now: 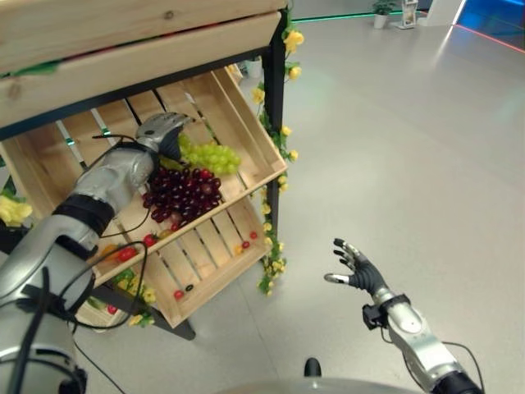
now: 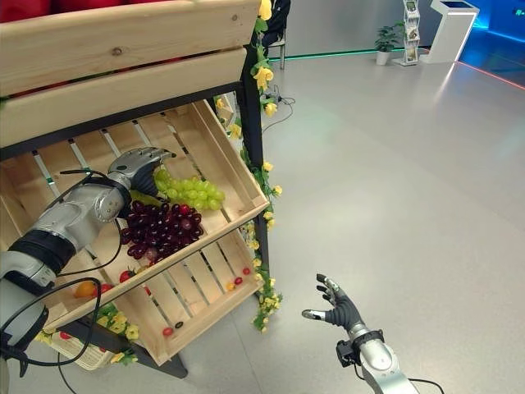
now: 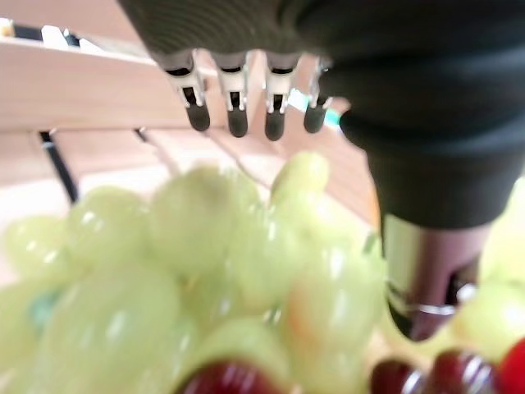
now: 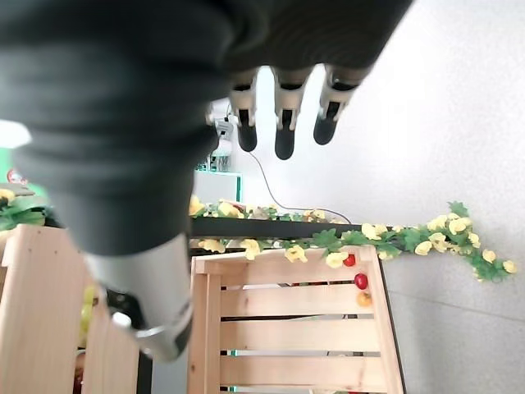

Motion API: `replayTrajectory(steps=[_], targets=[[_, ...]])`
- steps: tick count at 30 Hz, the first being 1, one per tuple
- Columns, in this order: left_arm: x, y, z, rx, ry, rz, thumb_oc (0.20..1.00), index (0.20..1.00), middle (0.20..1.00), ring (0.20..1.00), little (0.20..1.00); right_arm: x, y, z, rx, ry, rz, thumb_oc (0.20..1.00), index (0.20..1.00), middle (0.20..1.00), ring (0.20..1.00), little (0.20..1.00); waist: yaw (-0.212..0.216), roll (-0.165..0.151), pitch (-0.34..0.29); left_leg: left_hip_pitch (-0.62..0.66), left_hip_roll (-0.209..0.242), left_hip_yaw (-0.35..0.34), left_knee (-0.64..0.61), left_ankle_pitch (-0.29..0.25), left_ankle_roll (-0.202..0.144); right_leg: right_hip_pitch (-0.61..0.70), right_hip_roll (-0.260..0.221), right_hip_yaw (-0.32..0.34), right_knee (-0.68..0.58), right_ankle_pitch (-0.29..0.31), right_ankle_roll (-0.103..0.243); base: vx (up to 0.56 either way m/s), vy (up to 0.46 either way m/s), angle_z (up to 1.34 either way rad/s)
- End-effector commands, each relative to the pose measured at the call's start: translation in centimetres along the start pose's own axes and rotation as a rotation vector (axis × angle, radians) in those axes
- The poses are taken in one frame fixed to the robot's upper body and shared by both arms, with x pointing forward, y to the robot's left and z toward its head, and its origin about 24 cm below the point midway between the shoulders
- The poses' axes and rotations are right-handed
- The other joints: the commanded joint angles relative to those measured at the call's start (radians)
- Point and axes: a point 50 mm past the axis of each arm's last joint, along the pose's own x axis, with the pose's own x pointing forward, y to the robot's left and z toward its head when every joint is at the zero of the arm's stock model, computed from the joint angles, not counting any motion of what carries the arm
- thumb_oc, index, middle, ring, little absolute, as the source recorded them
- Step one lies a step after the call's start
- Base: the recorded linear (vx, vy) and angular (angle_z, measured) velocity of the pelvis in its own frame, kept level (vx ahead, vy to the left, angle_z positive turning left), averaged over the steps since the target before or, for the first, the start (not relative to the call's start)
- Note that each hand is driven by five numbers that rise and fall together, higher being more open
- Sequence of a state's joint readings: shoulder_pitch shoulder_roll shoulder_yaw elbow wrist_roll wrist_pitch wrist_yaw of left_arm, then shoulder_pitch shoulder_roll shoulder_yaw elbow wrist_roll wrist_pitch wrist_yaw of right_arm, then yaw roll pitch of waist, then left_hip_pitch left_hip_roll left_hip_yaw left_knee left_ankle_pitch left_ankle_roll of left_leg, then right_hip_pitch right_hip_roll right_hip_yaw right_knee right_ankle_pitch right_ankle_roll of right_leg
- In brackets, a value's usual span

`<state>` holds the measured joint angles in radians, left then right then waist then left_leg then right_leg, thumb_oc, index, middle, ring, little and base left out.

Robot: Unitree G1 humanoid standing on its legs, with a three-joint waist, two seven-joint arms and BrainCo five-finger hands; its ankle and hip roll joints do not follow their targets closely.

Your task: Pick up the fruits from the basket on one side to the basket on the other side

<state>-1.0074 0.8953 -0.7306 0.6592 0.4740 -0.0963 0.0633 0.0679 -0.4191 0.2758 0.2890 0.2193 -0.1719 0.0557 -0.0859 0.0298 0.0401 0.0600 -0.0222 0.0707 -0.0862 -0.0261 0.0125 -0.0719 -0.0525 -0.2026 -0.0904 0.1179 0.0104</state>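
Observation:
A bunch of green grapes (image 1: 215,156) lies in the tilted middle wooden crate (image 1: 256,135), with a bunch of dark red grapes (image 1: 180,195) just below it. My left hand (image 1: 162,130) reaches into this crate and rests over the left end of the green grapes (image 3: 205,263). Its fingers (image 3: 236,107) are straight above the bunch and its thumb (image 3: 426,279) drops beside it, with nothing gripped. My right hand (image 1: 357,269) hangs open over the bare floor to the right of the stand, fingers (image 4: 283,123) spread and empty.
A lower crate (image 1: 215,261) holds a few small red and orange fruits (image 1: 178,293). Another crate (image 1: 123,49) overhangs the top. A black post (image 1: 275,107) with a yellow flower garland (image 1: 284,131) marks the stand's right edge. Open grey floor (image 1: 410,148) spreads to the right.

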Motion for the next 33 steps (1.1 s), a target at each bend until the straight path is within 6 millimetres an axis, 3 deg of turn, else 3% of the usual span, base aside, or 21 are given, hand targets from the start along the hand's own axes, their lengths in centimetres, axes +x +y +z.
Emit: replayTrajectory(steps=[1,3,6,8,10,17,22,24,29,33], targets=[[-0.2,7.0,-1.3,-0.075,0.024,0.290,1.000,1.000,1.000,1.000,1.000,0.2,-0.7,1.7,0.007,-0.093,-0.029,1.000,1.000,1.000,1.000,1.000,0.025,-0.020,0.003,-0.021,-0.026,-0.019,0.010,-0.007,-0.005,0.092,-0.059,-0.004,0.044,-0.091,0.150,0.00,0.000,0.00],[-1.5,8.5,0.8,-0.172,-0.115,0.395,1.000,1.000,1.000,1.000,1.000,-0.1,-1.6,1.4,0.017,-0.083,-0.085,1.000,1.000,1.000,1.000,1.000,0.043,-0.029,0.003,-0.022,-0.026,-0.030,0.011,-0.009,-0.005,0.096,-0.058,-0.010,0.045,-0.095,0.146,0.00,0.000,0.00],[-3.2,8.6,2.4,-0.273,-0.227,0.438,1.000,1.000,1.000,1.000,1.000,-0.4,-2.4,1.2,0.019,-0.076,-0.135,1.000,1.000,1.000,1.000,1.000,0.051,-0.032,0.001,-0.018,-0.024,-0.038,0.013,-0.010,-0.005,0.103,-0.054,-0.014,0.049,-0.102,0.139,0.01,-0.034,0.10],[-3.7,8.3,2.8,-0.317,-0.259,0.435,1.000,1.000,1.000,1.000,1.000,-0.5,-2.6,1.1,0.021,-0.073,-0.150,1.000,1.000,1.000,1.000,1.000,0.052,-0.032,0.000,-0.017,-0.024,-0.039,0.013,-0.010,-0.005,0.106,-0.053,-0.015,0.047,-0.103,0.138,0.01,-0.026,0.10],[-5.1,7.7,4.1,-0.491,-0.358,0.468,1.000,1.000,1.000,1.000,1.000,-0.8,-3.2,1.0,0.031,-0.077,-0.189,1.000,1.000,1.000,1.000,1.000,0.058,-0.037,-0.004,-0.011,-0.020,-0.045,0.011,-0.011,-0.009,0.112,-0.049,-0.019,0.041,-0.105,0.132,0.01,-0.041,0.05],[-7.1,5.9,6.3,-0.812,-0.472,0.548,1.000,1.000,1.000,1.000,1.000,-0.8,-3.9,1.4,0.040,-0.101,-0.232,1.000,1.000,1.000,1.000,1.000,0.057,-0.047,0.004,-0.012,-0.003,-0.053,0.010,-0.004,-0.022,0.111,-0.033,-0.021,0.038,-0.109,0.116,-0.01,-0.052,0.06],[-7.9,4.4,7.4,-0.917,-0.535,0.444,1.000,1.000,1.000,1.000,1.000,-0.7,-4.5,2.2,0.037,-0.138,-0.256,1.000,1.000,1.000,1.000,1.000,0.047,-0.046,0.016,-0.017,0.010,-0.059,0.014,-0.001,-0.032,0.098,-0.021,-0.020,0.050,-0.119,0.103,-0.03,-0.065,0.04],[-7.8,2.1,8.1,-0.998,-0.516,0.353,1.000,1.000,1.000,1.000,1.000,-0.8,-4.8,2.5,0.028,-0.149,-0.270,1.000,1.000,1.000,1.000,1.000,0.041,-0.046,0.022,-0.020,0.019,-0.063,0.027,-0.004,-0.038,0.095,-0.012,-0.016,0.055,-0.126,0.092,0.00,-0.087,0.02],[-8.1,-0.8,9.7,-1.079,-0.522,0.213,1.000,1.000,1.000,1.000,1.000,-0.9,-5.9,2.9,0.025,-0.172,-0.315,1.000,1.000,1.000,1.000,1.000,0.032,-0.037,0.032,-0.027,0.035,-0.068,0.059,-0.013,-0.048,0.092,0.004,-0.007,0.060,-0.137,0.076,0.00,-0.076,0.02],[-7.9,-2.8,11.5,-1.150,-0.549,0.087,1.000,1.000,1.000,1.000,1.000,-0.9,-6.9,3.6,0.015,-0.202,-0.356,1.000,1.000,1.000,1.000,1.000,0.026,-0.038,0.062,-0.068,0.015,-0.101,0.172,-0.049,-0.052,0.087,0.009,0.024,0.068,-0.137,0.064,-0.05,-0.045,-0.02]])
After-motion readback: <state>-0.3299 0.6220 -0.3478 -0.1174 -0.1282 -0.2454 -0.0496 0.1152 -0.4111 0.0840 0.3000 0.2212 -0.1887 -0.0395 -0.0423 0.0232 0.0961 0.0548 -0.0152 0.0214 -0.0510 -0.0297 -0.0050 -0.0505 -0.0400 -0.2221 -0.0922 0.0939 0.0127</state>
